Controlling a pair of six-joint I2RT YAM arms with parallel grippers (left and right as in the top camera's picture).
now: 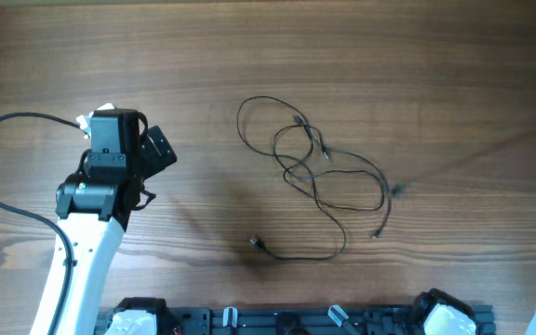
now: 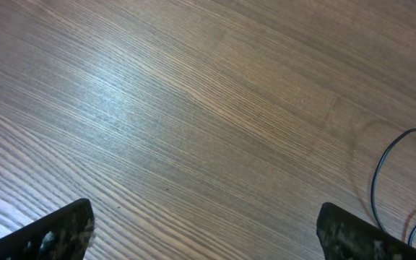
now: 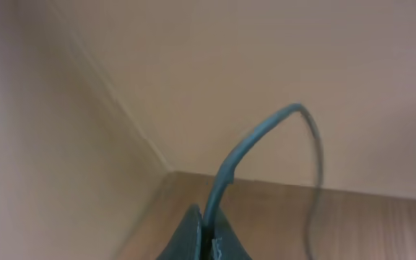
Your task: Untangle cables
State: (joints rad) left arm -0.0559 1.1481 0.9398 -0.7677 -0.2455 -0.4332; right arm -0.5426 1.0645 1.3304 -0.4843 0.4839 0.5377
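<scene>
1. left gripper [image 2: 204,217]: jaws at full width, holding nothing. both fingers [image 2: 49,235] show at the lower corners of the left wrist view, with only bare table [image 2: 193,108] between them. the gripper stands over the left part of the table, well apart from the cables [image 1: 316,177]. one thin black loop of the cables enters the left wrist view at its right edge, near the right-hand finger.

2. right gripper [image 3: 206,230]: jaws fully closed on a strand [image 3: 238,152]. the strand rises from between the fingertips, arcs over to the right and drops out of the bottom of the right wrist view. the gripper points nearly level, toward beige walls [image 3: 302,58]. a wood-toned surface shows low in that view.

3. cables: a loose tangle of overlapping loops lies flat on the table, at the centre and slightly right. small plug ends [image 1: 257,244] lie around its upper, right and lower-left sides. a faint blurred line [image 1: 473,160] runs from the right side of the tangle toward the right edge of the overhead view. it cannot be confirmed that this line is the held strand.
</scene>
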